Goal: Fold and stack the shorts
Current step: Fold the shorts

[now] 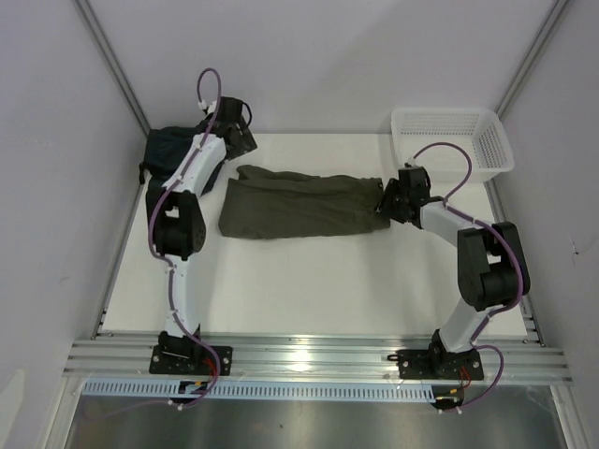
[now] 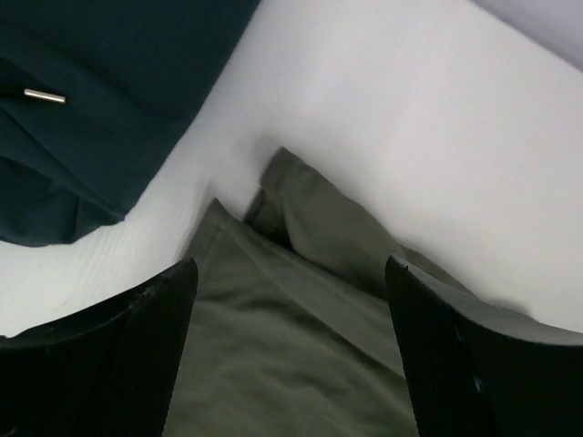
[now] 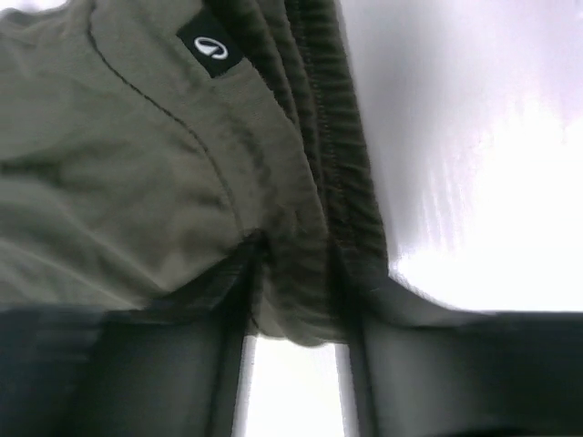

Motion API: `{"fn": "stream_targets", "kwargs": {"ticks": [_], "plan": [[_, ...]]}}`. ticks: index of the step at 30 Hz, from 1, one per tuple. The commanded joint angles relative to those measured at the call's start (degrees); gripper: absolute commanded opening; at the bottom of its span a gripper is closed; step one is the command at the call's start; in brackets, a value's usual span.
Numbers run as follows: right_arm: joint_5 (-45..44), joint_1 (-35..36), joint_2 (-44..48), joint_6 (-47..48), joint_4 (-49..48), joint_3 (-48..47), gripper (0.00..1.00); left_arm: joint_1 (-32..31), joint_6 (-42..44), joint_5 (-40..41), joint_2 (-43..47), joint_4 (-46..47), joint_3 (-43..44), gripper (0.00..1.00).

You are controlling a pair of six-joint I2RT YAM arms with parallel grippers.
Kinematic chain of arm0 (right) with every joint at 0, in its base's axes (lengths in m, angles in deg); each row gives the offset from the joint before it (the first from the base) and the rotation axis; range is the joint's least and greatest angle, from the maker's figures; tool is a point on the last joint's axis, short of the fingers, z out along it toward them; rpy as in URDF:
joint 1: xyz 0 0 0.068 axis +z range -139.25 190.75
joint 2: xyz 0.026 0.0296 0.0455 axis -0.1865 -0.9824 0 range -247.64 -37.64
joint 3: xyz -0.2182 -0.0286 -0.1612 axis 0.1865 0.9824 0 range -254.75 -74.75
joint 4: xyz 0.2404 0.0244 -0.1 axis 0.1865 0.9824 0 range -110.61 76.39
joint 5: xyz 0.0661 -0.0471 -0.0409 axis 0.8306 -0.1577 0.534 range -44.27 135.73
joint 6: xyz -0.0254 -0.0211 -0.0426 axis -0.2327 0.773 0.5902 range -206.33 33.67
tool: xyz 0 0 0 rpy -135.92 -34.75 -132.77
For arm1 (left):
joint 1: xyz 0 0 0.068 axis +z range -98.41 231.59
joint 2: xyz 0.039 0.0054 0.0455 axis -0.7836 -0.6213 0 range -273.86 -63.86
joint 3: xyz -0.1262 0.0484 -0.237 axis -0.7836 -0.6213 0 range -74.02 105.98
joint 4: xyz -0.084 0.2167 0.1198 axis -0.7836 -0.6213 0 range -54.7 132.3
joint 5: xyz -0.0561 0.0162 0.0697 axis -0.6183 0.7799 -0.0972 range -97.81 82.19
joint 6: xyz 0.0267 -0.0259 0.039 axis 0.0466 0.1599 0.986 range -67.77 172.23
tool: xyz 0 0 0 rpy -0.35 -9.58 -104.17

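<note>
The white table (image 1: pixel 309 290) is smooth and matte, with grey walls around it and a ribbed aluminium rail along its near edge. The shorts (image 1: pixel 299 201) lie flat across its far middle. They are soft olive-green cloth folded into one long band that runs left to right, with shallow creases along its length and a wider, squarer left end. In the far right corner stands a white plastic basket (image 1: pixel 496 150), rectangular with lattice walls. In the far left corner a dark cloth (image 1: pixel 173 145), deep blue-green, lies crumpled in loose folds, partly under the left arm.

The left gripper (image 2: pixel 290 273) hangs released above the left end of the shorts. Its black, finely textured fingers (image 2: pixel 109 355) are spread wide with nothing between them, and the pointed hem corners show below. The right gripper (image 3: pixel 296 300) is at the right end, closing on the shorts. The gathered, ribbed waistband (image 3: pixel 337 164) is bunched between its dark fingers (image 3: pixel 437 364).

A small black label (image 3: pixel 209 47) with a white oval mark sits on the cloth just beside the waistband. A thin metal tip (image 2: pixel 44 96) lies on the dark cloth.
</note>
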Motion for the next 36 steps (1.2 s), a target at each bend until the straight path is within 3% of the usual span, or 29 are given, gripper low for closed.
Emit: {"fn": "stream_targets", "kwargs": {"ticks": [1,7,11,12,15,16,19,27,30,36], "plan": [[3.42,0.05,0.08,-0.12,-3.10,1.60,0.33,-3.44,2.58,1.08,9.87,1.90,-5.36,0.86],[-4.91,8.30,8.15,-4.33,-0.29,8.19,0.09,-6.43,2.40,-2.44,17.89,6.57,-16.72,0.85],[-8.96,17.70,14.40,-10.57,1.47,14.69,0.10,-10.03,3.20,-2.18,22.11,7.71,-23.48,0.85],[-9.49,22.07,15.10,-11.80,1.73,16.62,0.11,-10.74,2.94,-2.36,23.42,7.89,-24.19,0.85],[-11.95,28.85,16.78,-15.85,4.19,17.69,0.33,-13.46,1.89,-4.55,25.45,10.26,-29.98,0.85],[-13.53,29.66,18.08,-16.64,5.68,17.69,0.52,-14.86,1.79,-4.64,25.98,10.96,-30.87,0.84],[-16.26,30.29,21.86,-16.82,8.14,18.13,0.66,-17.32,1.44,-4.91,27.99,12.72,-33.95,0.84],[-17.41,26.78,31.81,-11.21,12.98,14.97,0.69,-20.76,2.14,-5.52,35.55,12.55,-38.70,0.84],[-14.61,24.06,31.81,-9.27,11.06,15.93,0.67,-21.73,2.23,-6.22,39.25,13.78,-42.21,0.85],[-4.41,19.48,30.76,-3.73,0.42,17.96,0.52,-22.08,2.93,-7.10,42.15,16.67,-48.89,0.85]]}}
